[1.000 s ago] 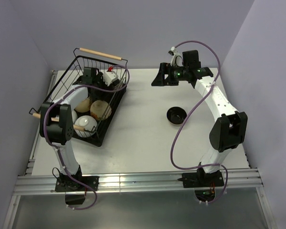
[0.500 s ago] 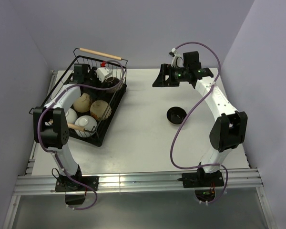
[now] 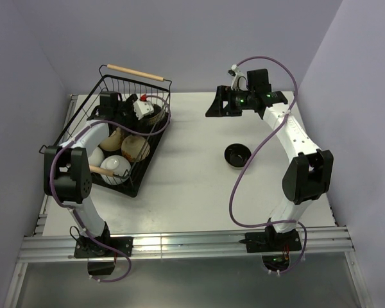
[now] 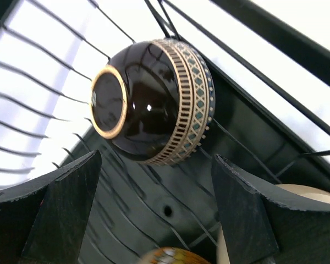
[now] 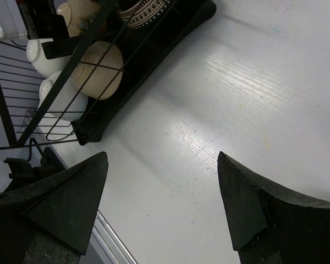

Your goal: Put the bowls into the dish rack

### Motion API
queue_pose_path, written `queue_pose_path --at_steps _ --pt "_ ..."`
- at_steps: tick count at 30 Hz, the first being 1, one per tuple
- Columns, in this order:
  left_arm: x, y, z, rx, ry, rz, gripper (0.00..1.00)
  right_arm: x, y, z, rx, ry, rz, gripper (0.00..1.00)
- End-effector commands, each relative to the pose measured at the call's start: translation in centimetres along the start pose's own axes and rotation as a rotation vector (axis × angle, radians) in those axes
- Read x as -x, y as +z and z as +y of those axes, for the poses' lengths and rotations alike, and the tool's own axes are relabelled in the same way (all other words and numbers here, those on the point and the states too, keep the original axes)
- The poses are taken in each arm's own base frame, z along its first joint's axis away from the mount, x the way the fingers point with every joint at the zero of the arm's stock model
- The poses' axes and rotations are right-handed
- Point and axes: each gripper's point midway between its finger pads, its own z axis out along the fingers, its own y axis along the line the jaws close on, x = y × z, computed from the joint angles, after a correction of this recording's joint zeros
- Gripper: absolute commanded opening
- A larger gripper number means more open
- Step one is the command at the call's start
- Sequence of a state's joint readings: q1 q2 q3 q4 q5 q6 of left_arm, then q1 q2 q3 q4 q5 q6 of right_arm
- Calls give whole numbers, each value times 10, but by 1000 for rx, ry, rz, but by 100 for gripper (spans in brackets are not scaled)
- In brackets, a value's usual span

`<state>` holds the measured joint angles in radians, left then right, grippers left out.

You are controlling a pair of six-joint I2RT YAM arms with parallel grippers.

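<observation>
**Both claws wide open and empty; five bowls in rack, black bowl out on table**

Top view: the dish rack (image 3: 129,186) sits at 9–10 o'clock on the table (image 3: 192,192), long side running near-to-far. The left arm reaches into it, with the left claw (image 4: 155,181) down at the rack's 12 o'clock end.

Left wrist view: both fingers (image 4: 60,214) stand far apart with nothing between them. The black tray floor shows in the gap, with the edge of another bowl at the bottom. The brown bowl (image 4: 154,102) lies on its side just past the tips, at 12 o'clock from the claw and clear of both fingers. Its foot ring faces 9 o'clock and its patterned rim band faces 3 o'clock. It leans on the wire wall.

Rest of the rack, from the top view:
- Two cream bowls (image 3: 136,147) sit mid-rack, close together.
- Two white bowls (image 3: 117,165) sit at the 6 o'clock end, under the near wooden handle (image 3: 106,171).

The black bowl (image 3: 237,154) stands upright on bare table at 3 o'clock from table centre, well apart from the rack. Neither arm touches it.

The right claw (image 5: 162,187) hovers at 1 o'clock over the table, pointing toward 9 o'clock, with the black bowl off at its 6 o'clock. In the right wrist view it gapes wide and holds nothing. Only white tabletop shows between the fingers, and the rack is at 11 o'clock in that view.
</observation>
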<state>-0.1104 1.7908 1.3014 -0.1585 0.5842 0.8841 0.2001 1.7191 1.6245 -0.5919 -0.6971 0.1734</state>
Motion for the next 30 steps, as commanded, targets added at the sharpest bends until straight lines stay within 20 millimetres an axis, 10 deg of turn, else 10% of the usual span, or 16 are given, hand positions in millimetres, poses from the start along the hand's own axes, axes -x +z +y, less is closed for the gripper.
queue_pose_path --at_steps 1,30 --pt "27 -3 12 8 194 -124 87 10 -8 0 1 -27 -39 87" --pt "-5 36 8 -164 505 -171 88 9 0 -17 -16 15 -11 87"
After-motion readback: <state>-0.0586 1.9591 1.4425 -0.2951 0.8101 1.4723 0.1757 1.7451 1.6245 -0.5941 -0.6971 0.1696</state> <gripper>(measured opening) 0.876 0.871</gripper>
